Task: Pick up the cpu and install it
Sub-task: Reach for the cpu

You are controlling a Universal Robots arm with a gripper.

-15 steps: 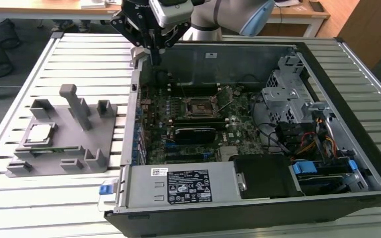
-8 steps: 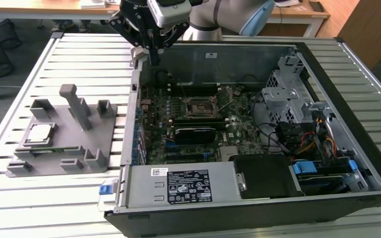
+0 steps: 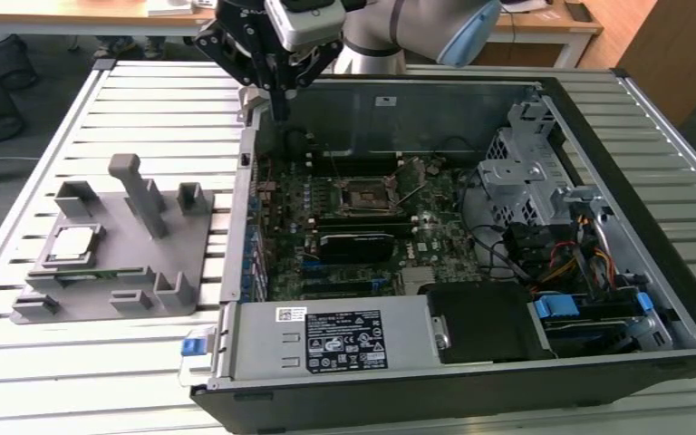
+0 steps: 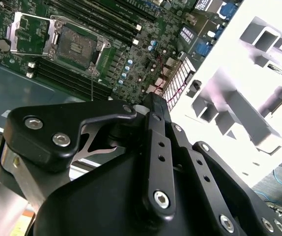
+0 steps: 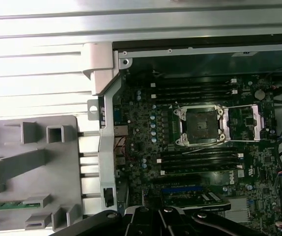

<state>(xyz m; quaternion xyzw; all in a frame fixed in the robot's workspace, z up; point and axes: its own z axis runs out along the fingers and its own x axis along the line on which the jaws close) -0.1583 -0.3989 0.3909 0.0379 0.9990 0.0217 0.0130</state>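
Observation:
The cpu (image 3: 72, 243), a small square chip with a shiny silver top, lies flat in a recess of the grey fixture (image 3: 142, 281) at the exterior view's left. My gripper (image 3: 282, 109) hangs above the far left corner of the open computer case (image 3: 469, 372), well away from the cpu. Its fingers (image 4: 153, 110) point down, shut with nothing between them. The motherboard socket (image 3: 366, 192) lies uncovered with its metal frame swung open, and both wrist views show it (image 4: 77, 46) (image 5: 200, 125) beyond the gripper.
The fixture (image 5: 33, 162) carries upright posts (image 3: 142, 195) and a green memory stick (image 3: 82, 272) beside the cpu. In the case are memory slots (image 5: 195, 88), a power supply (image 3: 336, 340), a drive cage (image 3: 524, 172) and cable bundles (image 3: 554, 258). The case sits on a slatted metal table (image 3: 33, 145).

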